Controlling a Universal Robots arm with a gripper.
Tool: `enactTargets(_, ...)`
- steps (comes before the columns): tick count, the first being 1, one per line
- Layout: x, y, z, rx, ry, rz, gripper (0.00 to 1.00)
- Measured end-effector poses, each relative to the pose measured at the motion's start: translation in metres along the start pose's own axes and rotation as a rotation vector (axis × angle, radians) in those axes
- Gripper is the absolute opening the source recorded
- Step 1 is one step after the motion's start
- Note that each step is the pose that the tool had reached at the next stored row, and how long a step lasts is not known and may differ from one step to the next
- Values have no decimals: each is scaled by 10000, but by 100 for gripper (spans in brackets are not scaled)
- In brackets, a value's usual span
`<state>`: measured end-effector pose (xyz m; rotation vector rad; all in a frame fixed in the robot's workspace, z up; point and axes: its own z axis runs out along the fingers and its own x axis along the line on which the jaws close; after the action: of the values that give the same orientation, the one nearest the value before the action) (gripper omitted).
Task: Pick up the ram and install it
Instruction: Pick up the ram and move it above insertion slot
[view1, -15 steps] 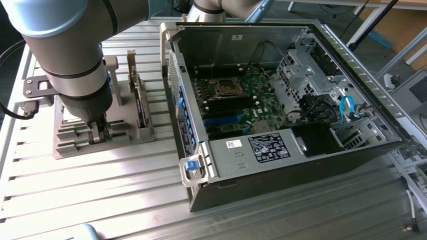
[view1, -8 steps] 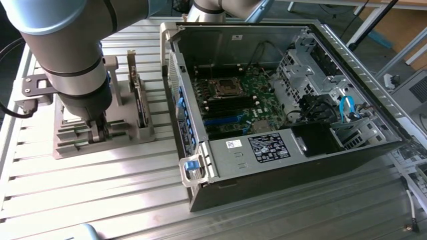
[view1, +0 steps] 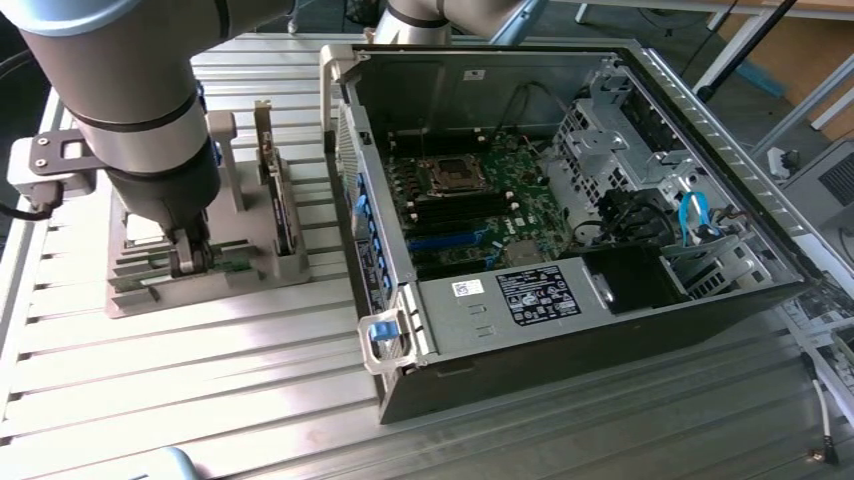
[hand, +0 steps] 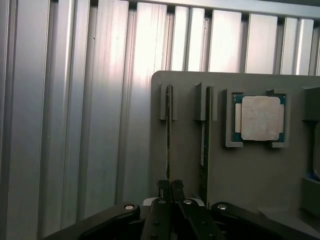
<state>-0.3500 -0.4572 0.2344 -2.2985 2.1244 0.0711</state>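
The ram (hand: 168, 140) stands on edge in a slot of the grey holder (hand: 250, 175), seen as a thin dark line. My gripper (hand: 170, 186) is shut on the middle of it, the two black fingers pressed together around the thin board. A second stick of the same kind (hand: 205, 145) stands in the neighbouring slot, apart from the fingers. In the exterior view my gripper (view1: 187, 262) reaches down into the holder (view1: 147, 290) at the exterior view's left, and a bit of green board (view1: 235, 265) shows beside it.
A square silver processor (hand: 260, 118) lies in its pocket on the holder. A dark expansion card (view1: 278, 205) stands upright in the holder beside the arm. The open computer case (view1: 400, 345) lies at the exterior view's right, with motherboard (view1: 514, 175) and black memory slots (view1: 454, 212) exposed.
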Motion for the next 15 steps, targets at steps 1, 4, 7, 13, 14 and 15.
enactTargets(1, -1, 0, -20, 0, 0, 0, 12)
enactTargets(4, -3, 2, -92, 0, 1, 0, 12)
enactTargets(7, -7, 3, -160, 0, 1, 0, 12)
enactTargets(13, -11, 6, -273, 0, 0, 0, 12)
enactTargets(14, -12, 7, -299, -1, 1, 0, 12)
enactTargets(15, -13, 7, -319, 0, 0, 0, 12)
